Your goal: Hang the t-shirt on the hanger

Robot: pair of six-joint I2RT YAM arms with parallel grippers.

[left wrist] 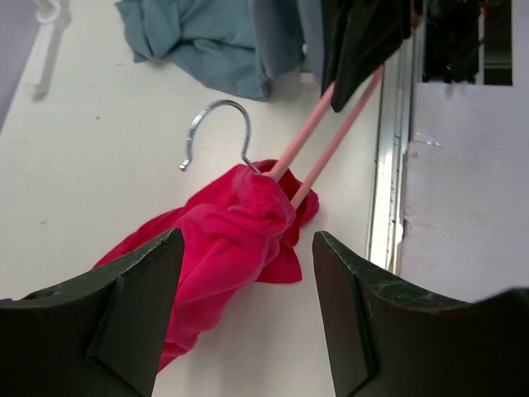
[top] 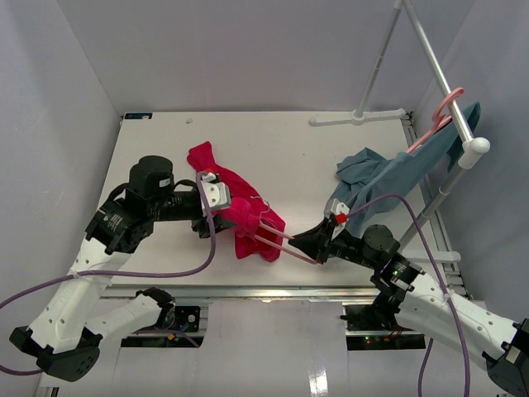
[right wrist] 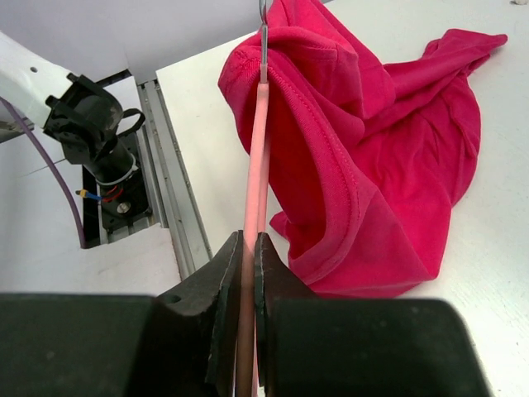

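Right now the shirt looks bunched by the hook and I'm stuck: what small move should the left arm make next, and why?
Probably lower the open left tool onto the t-shirt and close on a fold. The right tool is shut on the hanger, steadying it, while the fabric sits crumpled near the hook, not spread along the bars.

- Blue-grey garment [top: 388, 178]: hung on a pink hanger [top: 440, 113], lower end bunched on the table.
- Silver-white rack pole [top: 436, 68]: slanted, right side, carrying that hanger.
- White table [top: 281, 141].
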